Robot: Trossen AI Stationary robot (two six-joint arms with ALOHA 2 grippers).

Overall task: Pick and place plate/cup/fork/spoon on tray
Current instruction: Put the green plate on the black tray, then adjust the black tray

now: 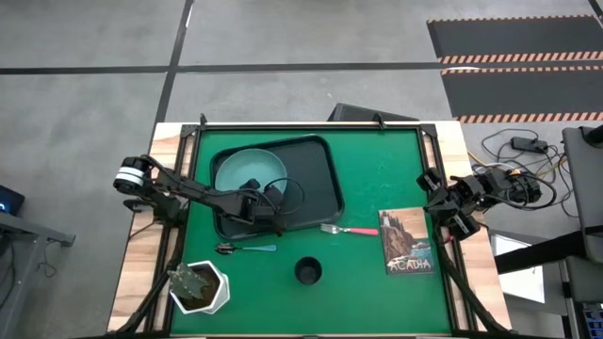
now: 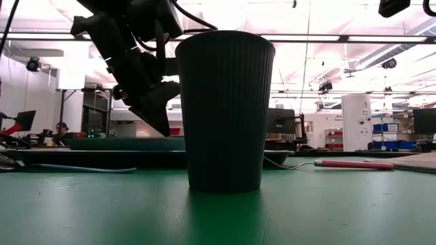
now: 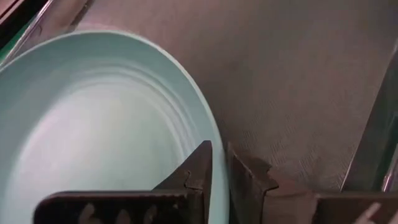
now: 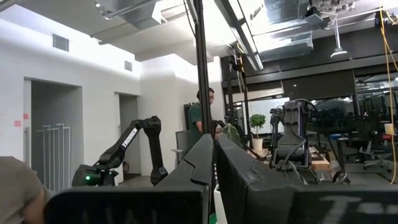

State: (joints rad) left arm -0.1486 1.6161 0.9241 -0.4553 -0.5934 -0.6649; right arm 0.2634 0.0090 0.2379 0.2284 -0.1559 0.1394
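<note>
One dish occupies the black tray: the teal plate lies flat in its far-left part, the remainder of the tray floor bare. Left gripper sits at the plate's rim, fingers narrowly parted with the rim between them. Dark cup stands upright on the green mat, nothing visible inside. Fork and spoon lie on the mat outside the tray. White pot holds a plant. Right gripper waits at the table's right edge, fingers closed, holding nothing.
</note>
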